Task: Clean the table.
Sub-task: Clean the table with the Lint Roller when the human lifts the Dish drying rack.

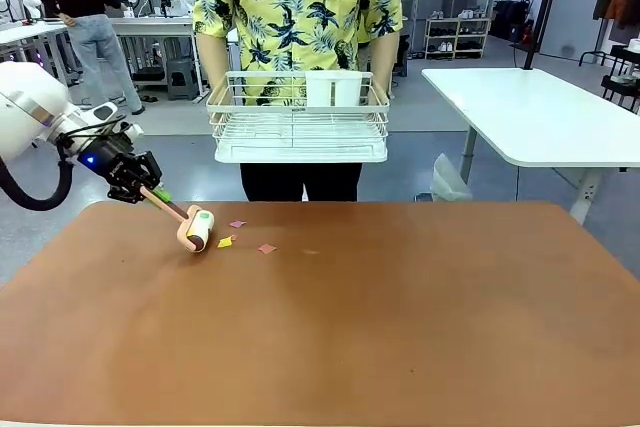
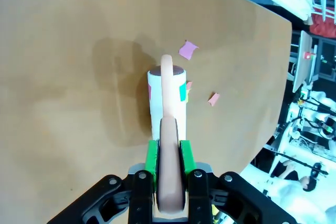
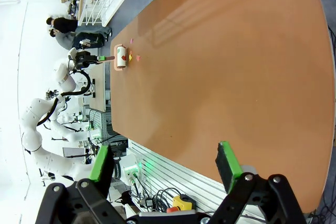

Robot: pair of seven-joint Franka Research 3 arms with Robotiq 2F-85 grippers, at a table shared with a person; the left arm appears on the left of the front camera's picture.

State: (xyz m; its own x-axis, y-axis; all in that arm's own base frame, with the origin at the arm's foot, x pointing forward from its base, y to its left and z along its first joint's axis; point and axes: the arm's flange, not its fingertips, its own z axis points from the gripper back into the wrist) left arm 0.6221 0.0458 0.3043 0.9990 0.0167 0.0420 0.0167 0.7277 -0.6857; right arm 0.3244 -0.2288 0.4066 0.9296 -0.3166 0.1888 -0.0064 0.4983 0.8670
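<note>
Left wrist view: left gripper (image 2: 169, 148) clamped on lint roller (image 2: 168, 93) handle; right wrist view: right gripper (image 3: 164, 153) spread wide.

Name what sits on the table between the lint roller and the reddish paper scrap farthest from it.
A yellow paper scrap lies there, close to the lint roller; the front view shows it, with bare table up to the reddish scrap.

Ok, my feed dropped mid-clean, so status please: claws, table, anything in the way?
Left claw shut on lint roller, its head on the table. Right claw open, holding nothing. Four paper scraps beside the roller, nothing blocking.
</note>
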